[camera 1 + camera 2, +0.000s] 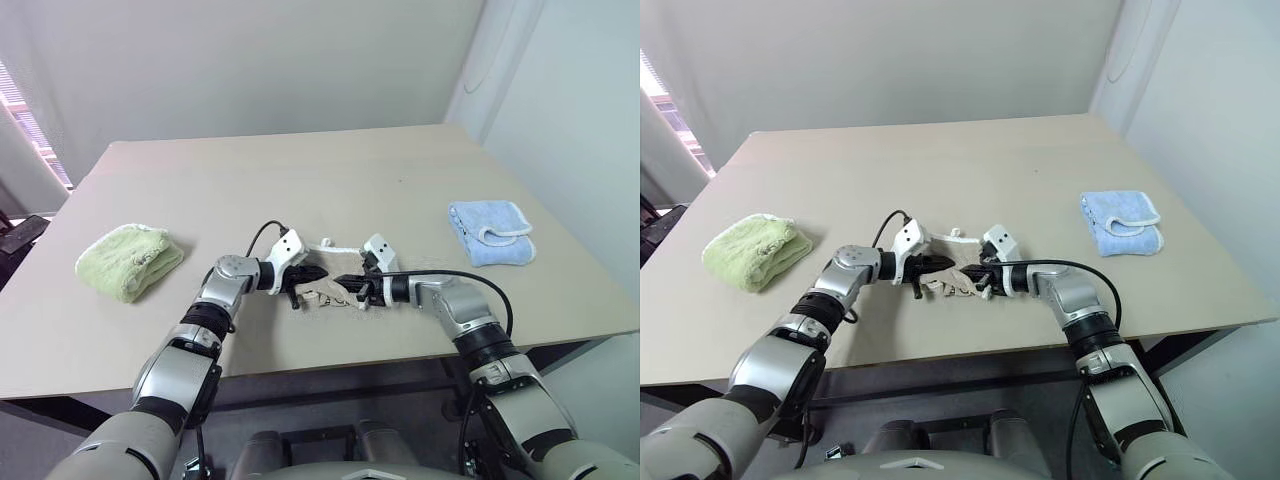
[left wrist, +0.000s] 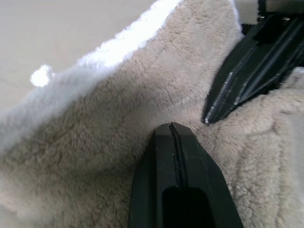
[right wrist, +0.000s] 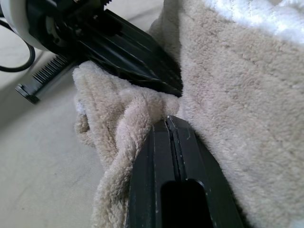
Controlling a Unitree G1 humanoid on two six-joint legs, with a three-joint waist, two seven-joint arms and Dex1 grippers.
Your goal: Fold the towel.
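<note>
The beige towel [image 1: 328, 296] lies bunched in a small heap near the table's front edge, its white corded edging [image 1: 335, 246] on the far side. My left gripper [image 1: 312, 273] comes in from the left and my right gripper [image 1: 346, 283] from the right, tips almost meeting over the heap. In the left wrist view the left fingers [image 2: 161, 180] are shut, their tip buried in a crease of towel [image 2: 95, 142]. In the right wrist view the right fingers [image 3: 190, 175] are shut too, pinching a fold of towel [image 3: 237, 95], with the left gripper's fingers [image 3: 128, 52] just beyond.
A fluffy light-green folded towel [image 1: 128, 260] lies at the left of the tan table [image 1: 300, 180]. At the right lies a light-blue folded towel [image 1: 490, 232] with white trim. The table's front edge runs close below the heap.
</note>
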